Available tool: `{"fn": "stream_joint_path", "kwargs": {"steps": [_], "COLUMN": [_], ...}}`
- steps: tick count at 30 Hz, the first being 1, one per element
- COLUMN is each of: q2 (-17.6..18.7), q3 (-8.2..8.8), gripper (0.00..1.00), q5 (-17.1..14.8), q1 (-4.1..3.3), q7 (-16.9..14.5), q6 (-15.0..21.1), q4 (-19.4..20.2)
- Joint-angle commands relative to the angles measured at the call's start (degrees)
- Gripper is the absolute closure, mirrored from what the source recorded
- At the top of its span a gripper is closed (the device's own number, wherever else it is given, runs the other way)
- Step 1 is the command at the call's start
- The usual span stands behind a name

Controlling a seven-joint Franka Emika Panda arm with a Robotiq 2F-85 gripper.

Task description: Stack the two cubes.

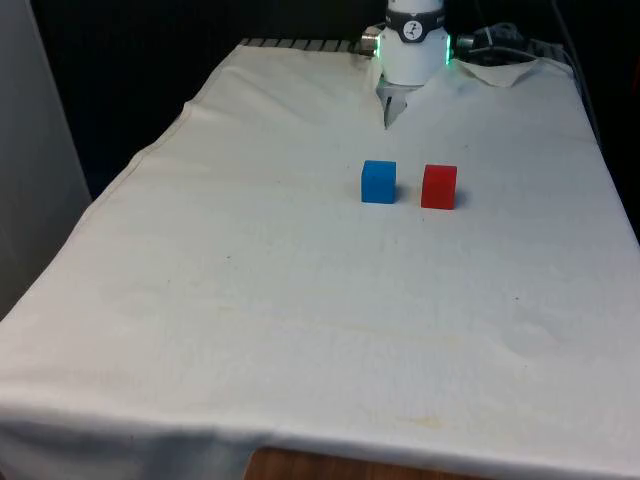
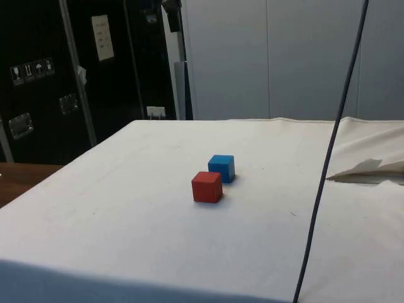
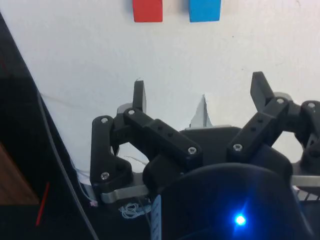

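Two cubes, blue cube (image 1: 378,182) beside red cube (image 1: 438,187), well apart from the spread, empty tool (image 3: 200,95)

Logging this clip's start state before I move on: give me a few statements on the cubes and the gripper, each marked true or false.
1. The blue cube and the red cube stand side by side on the white cloth. True.
2. The red cube sits on top of the blue cube. False: both rest on the cloth, a small gap between them.
3. The gripper is open and holds nothing. True.
4. The gripper's fingers touch the blue cube. False: the gripper is well apart from both cubes.
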State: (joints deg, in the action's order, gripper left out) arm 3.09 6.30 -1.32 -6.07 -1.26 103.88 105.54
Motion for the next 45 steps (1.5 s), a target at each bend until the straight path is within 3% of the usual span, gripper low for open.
{"fn": "stream_joint_path", "kwargs": {"steps": [1,8,11,17,26,27,30,36,37,39,45], "q2": [-0.11,0.0,-0.4,-0.11,-0.8,-0.29,-1.2,-2.58,-2.18,-3.15,-3.9], "q3": [-0.23,-1.72,-2.46,-3.78,-5.9,-5.9,-6.47,-8.02,-7.91,-8.59,-9.8], "gripper": [0.0,0.0,0.0,0.0,0.0,0.0,0.0,0.0,0.0,0.0,0.0], "q5": [0.29,1.09,2.29,2.81,4.87,4.35,5.27,6.19,5.61,6.53,7.1], "q1": [-0.29,-0.17,-0.46,-0.23,-0.52,-0.29,-0.57,-0.57,-0.4,-0.63,-0.63], "q7": [0.63,2.01,3.55,4.81,8.65,8.08,9.63,11.75,11.06,12.66,14.27], "q6": [0.29,0.34,2.01,2.29,5.73,4.76,7.05,10.77,9.68,12.38,15.58], "q4": [0.23,0.46,1.6,2.06,5.21,4.53,6.7,10.94,10.2,12.72,15.93]}}
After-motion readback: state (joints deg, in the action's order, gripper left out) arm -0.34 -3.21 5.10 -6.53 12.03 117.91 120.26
